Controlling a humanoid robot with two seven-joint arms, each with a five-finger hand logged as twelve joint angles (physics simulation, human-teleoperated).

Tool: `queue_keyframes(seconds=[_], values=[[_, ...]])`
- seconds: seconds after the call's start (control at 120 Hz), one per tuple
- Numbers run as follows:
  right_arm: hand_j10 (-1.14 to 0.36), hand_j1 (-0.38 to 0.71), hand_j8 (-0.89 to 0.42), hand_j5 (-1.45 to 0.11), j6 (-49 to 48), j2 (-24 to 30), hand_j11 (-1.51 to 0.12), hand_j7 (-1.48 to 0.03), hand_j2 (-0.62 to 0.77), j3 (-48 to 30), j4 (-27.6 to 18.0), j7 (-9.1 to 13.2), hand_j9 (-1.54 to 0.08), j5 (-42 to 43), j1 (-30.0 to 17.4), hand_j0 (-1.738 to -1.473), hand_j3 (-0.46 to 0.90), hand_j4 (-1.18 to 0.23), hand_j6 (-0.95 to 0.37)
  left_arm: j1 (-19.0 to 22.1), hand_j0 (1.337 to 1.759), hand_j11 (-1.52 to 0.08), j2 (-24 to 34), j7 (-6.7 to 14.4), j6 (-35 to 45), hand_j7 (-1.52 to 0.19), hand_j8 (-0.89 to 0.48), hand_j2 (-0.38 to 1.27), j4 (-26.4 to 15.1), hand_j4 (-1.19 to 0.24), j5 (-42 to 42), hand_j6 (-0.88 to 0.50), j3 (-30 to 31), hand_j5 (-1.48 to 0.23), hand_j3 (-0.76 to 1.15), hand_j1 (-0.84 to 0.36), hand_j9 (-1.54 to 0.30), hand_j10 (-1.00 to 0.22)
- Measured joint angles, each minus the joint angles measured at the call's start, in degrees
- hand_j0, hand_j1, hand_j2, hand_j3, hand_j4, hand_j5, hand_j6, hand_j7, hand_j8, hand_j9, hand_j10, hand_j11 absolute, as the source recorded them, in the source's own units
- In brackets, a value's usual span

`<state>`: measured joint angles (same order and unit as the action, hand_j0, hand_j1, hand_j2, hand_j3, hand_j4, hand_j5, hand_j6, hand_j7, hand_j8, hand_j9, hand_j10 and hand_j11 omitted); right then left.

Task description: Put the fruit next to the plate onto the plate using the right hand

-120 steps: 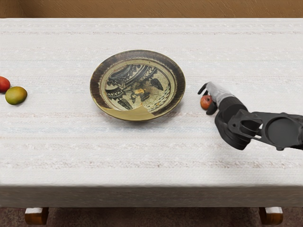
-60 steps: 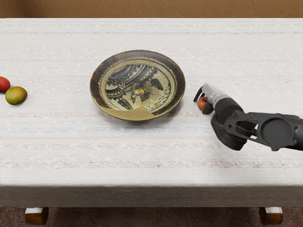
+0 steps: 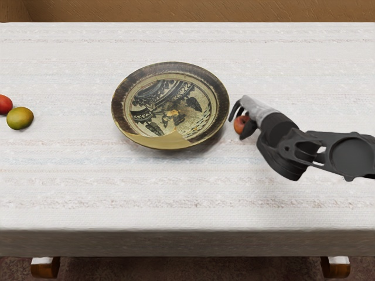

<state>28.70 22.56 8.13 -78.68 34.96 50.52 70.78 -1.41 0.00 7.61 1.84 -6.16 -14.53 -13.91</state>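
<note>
- The step in hand looks like the carry: the right hand point(image 3: 251, 114) has the fruit point(image 3: 239, 124) and is close to the plate point(image 3: 120, 96).
- The fruit, small and red, sits just beside the plate's right rim and is not yet on it. I cannot tell whether it is off the table point(image 3: 293, 58) or touching it.
- The dark fingers point(image 3: 235, 109) curl closely around the fruit from above and from the near side, so the hand is closed on it, not spread.
- The right arm comes in from the right edge, low over the table, with the forearm running left and the hand reaching toward the rim.
- The next move likely calls for raising the fruit enough to pass the rim, taking it left over the painted centre, then loosening the fingers.
- A round fruit may roll in the shallow dish, so a low release seems wise.
- A red fruit point(image 3: 4, 104) and a green-yellow fruit point(image 3: 20, 117) lie at the far left, well apart from the plate.
</note>
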Motion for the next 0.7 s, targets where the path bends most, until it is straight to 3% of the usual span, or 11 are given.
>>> queue_keyframes(seconds=[0.025,0.058,0.067,0.092,0.417,0.583,0.7], values=[[-0.68,0.2,-0.48,-0.9,-0.1,0.3,-0.97,-0.94,0.12,-0.3,-0.7,0.0,-0.95,0.0,0.4,-1.642,0.0,-0.73,-0.57,0.0,1.658,0.0,0.0,0.0,0.0,0.0,0.0,0.0,0.0,0.0,0.0,0.0,0.0,0.0,0.0,0.35,0.0,0.0],[-0.68,0.2,-0.48,-0.67,-0.1,0.6,-0.98,-0.94,0.13,-0.7,-1.6,0.3,-0.96,-0.3,0.7,-1.643,0.0,-0.77,-0.57,0.0,1.658,0.0,0.0,0.0,0.0,0.0,0.0,0.0,0.0,0.0,0.0,0.0,0.0,0.0,0.0,0.35,0.0,0.0],[-0.68,0.2,-0.48,-0.81,-0.1,0.7,-0.98,-0.94,0.14,-0.8,-1.8,0.3,-0.96,-0.3,0.8,-1.643,0.0,-0.7,-0.57,0.0,1.658,0.0,0.0,0.0,0.0,0.0,0.0,0.0,0.0,0.0,0.0,0.0,0.0,0.0,0.0,0.35,0.0,0.0],[-0.68,0.21,-0.47,-0.86,-0.2,0.9,-0.98,-0.94,0.16,-1.1,-2.5,0.2,-0.96,-0.3,1.2,-1.644,0.0,-0.68,-0.57,0.0,1.658,0.0,0.0,0.0,0.0,0.0,0.0,0.0,0.0,0.0,0.0,0.0,0.0,0.0,0.0,0.35,0.0,0.0],[-0.65,0.22,-0.44,-0.98,-2.5,1.0,-1.01,-0.96,0.18,-4.4,-9.0,0.0,-1.0,-2.0,8.3,-1.649,0.0,-0.71,-0.56,0.0,1.658,0.0,0.0,0.0,0.0,0.0,0.0,0.0,0.0,0.0,0.0,0.0,0.0,0.0,0.0,0.35,0.0,0.0],[-0.63,0.25,-0.41,-1.01,-2.9,-2.7,-1.03,-0.97,0.24,-4.6,-8.7,-0.1,-1.02,-5.0,12.5,-1.651,0.0,-0.71,-0.53,0.0,1.658,0.0,0.0,0.0,0.0,0.0,0.0,0.0,0.0,0.0,0.0,0.0,0.0,0.0,0.0,0.35,0.0,0.0],[-0.6,0.28,-0.38,-1.04,-3.5,-6.7,-1.05,-0.98,0.27,-4.6,-6.0,-0.1,-1.03,-6.7,14.5,-1.651,0.0,-0.71,-0.51,0.0,1.658,0.0,0.0,0.0,0.0,0.0,0.0,0.0,0.0,0.0,0.0,0.0,0.0,0.0,0.0,0.35,0.0,0.0]])
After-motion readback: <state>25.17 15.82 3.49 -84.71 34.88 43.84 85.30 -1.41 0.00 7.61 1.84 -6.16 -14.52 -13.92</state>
